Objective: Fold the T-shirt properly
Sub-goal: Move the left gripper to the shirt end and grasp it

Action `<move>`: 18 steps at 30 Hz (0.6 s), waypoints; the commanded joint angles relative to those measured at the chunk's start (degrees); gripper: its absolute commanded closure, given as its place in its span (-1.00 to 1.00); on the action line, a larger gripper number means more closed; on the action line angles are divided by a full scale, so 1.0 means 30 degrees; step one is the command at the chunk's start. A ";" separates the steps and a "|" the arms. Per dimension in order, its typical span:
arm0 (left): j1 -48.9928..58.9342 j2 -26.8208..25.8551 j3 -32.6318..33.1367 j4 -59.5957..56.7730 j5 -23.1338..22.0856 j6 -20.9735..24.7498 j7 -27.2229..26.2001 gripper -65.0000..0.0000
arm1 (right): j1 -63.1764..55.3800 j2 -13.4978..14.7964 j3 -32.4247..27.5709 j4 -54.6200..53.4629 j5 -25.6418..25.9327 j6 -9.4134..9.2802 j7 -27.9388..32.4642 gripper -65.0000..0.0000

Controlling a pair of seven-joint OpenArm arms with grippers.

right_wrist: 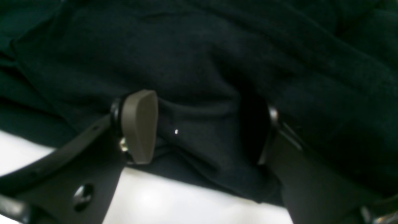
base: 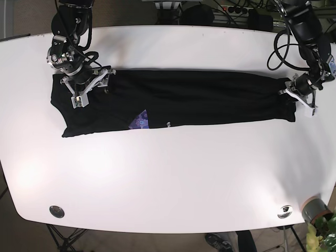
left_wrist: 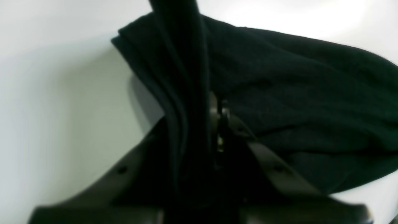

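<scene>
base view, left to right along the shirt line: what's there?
Right gripper over the shirt's left end → black T-shirt stretched across the white table, purple print near its lower edge → left gripper shut on the shirt's right end.

White table, rounded corners, glossy top. Lying directly on it: one black T-shirt, folded into a long band, stretching from the right gripper across to the left gripper.
</scene>
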State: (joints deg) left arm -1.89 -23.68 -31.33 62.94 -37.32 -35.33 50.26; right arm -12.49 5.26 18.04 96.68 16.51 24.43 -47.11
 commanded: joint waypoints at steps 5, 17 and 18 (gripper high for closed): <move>0.0029 -0.0267 0.0026 0.5087 -0.0087 0.0246 0.0287 1.00 | -0.0071 -0.0243 0.0066 0.0168 -0.0215 -0.0039 -0.0457 -0.27; 0.0293 0.2986 0.1374 1.1915 -0.0087 0.0275 0.3891 1.00 | -0.0071 -0.0272 0.0008 0.0168 -0.0215 -0.0039 -0.0457 -0.27; 0.0293 0.3220 0.1667 1.2208 -0.0087 0.0275 0.4038 1.00 | -0.0071 -0.0272 0.0008 0.0168 -0.0215 -0.0039 -0.0457 -0.27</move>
State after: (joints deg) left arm 0.05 -14.24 -27.38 96.79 -36.01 -34.35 63.16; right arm -12.58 4.29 18.15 96.71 16.32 24.40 -46.68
